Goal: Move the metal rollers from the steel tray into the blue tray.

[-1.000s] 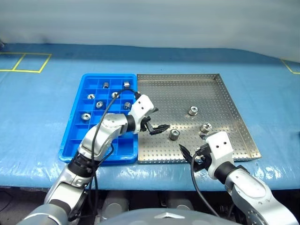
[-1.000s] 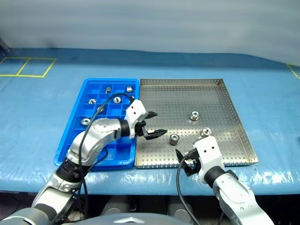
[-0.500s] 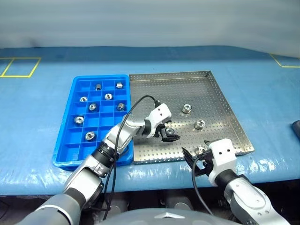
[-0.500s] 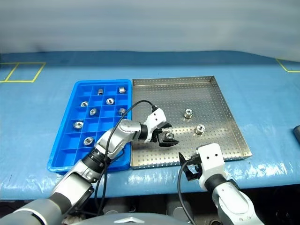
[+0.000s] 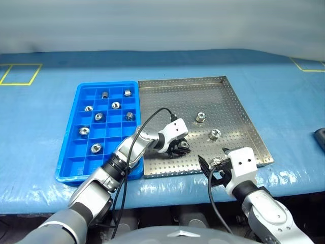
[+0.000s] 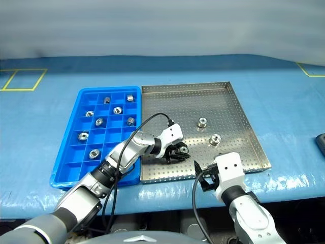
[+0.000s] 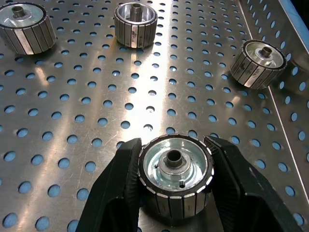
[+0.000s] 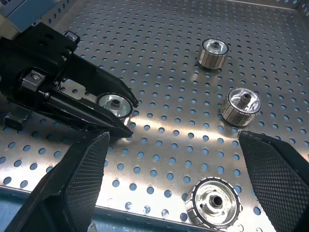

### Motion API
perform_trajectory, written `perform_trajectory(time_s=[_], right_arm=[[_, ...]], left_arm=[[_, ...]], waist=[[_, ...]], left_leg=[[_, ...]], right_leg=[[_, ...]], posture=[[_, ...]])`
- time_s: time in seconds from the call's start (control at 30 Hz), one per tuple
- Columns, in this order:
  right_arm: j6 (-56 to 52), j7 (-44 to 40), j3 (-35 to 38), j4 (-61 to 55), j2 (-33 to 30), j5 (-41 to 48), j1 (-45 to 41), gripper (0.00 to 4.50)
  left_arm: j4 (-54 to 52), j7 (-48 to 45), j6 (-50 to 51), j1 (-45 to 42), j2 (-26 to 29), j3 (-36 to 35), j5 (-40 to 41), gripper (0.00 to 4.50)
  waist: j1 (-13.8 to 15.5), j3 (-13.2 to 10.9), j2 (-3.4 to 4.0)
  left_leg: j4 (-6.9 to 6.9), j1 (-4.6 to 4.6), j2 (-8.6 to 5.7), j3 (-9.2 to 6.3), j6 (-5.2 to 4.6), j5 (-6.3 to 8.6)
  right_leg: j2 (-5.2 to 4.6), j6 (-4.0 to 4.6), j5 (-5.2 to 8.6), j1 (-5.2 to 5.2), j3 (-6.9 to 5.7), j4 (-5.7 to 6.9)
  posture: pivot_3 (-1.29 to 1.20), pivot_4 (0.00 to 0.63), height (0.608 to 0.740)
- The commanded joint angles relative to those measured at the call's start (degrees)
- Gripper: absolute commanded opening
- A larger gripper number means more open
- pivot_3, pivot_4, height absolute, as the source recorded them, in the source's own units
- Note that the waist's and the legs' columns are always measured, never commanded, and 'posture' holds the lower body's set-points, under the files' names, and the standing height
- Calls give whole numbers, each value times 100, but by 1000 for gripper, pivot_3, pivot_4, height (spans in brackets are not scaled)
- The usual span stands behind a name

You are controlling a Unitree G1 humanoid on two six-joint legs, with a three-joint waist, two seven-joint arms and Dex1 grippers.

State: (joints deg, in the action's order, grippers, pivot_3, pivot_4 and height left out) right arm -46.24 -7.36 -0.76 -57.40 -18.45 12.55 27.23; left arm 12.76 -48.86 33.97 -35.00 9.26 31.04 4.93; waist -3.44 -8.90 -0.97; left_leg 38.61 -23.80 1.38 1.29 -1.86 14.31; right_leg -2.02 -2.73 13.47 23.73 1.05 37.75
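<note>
Black, textured fingers of the right gripper [image 8: 166, 181] stand spread wide over the near edge of the perforated silver steel tray [image 5: 238, 96], with one ribbed silver metal roller [image 8: 213, 203] lying on the tray floor between them, untouched. Just beyond, the left gripper [image 7: 174, 186] has its two black fingers pressed against both sides of another roller [image 7: 175, 170], which sits on the tray floor. Farther in, two more rollers [image 5: 214, 134] [image 5: 201, 117] lie apart from each other on the perforated floor. Beside the steel tray, touching its left rim, sits the bright blue plastic gridded tray [image 5: 71, 152], with eight rollers [image 5: 95, 148] in separate compartments.
</note>
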Motion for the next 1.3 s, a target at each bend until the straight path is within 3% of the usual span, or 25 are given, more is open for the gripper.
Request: perform_trajectory(time_s=[0.03,0.3,0.43,0.73,1.03,1.3], right_arm=[[138,-62,-6,-94,-28,-13,-186,4500],[84,-555,-55,328,-425,79,-1207,4500],[74,-934,-387,730,-642,139,-2048,4500],[380,-1982,-1507,1933,-707,220,-3870,4500],[959,-2761,-2285,2831,-422,131,-4868,4500],[1264,-3082,-2564,3251,-205,59,-5073,4500]], left_arm=[[-555,-137,157,-123,-107,-357,335,1714],[-1549,454,603,-158,-272,-1663,1042,1714],[-2303,770,382,200,10,-2272,1194,1714],[-4236,1703,496,1550,1056,-3276,1118,1714],[-5491,2524,1009,3156,1564,-3950,1005,1714],[-5678,3004,1043,4030,1555,-4066,799,1714]], waist=[[12,0,0],[79,0,0],[134,0,3],[575,-8,-1],[1096,-15,-7],[1441,-17,-4]], left_leg=[[0,0,0,0,0,0],[12,-1,2,2,-1,0],[15,8,9,3,0,-1],[10,3,20,-8,2,-1],[8,-1,11,-17,5,-2],[8,0,12,-25,9,-4]], right_leg=[[0,0,0,0,0,0],[6,-17,-11,-1,6,3],[18,-17,-14,-8,14,6],[32,-6,-43,-5,4,4],[14,21,-28,-9,-14,-1],[8,36,-18,-9,-32,0]], posture=[[-97,150,740],[-65,150,740],[23,150,740],[313,150,740],[443,150,740],[443,150,740]])
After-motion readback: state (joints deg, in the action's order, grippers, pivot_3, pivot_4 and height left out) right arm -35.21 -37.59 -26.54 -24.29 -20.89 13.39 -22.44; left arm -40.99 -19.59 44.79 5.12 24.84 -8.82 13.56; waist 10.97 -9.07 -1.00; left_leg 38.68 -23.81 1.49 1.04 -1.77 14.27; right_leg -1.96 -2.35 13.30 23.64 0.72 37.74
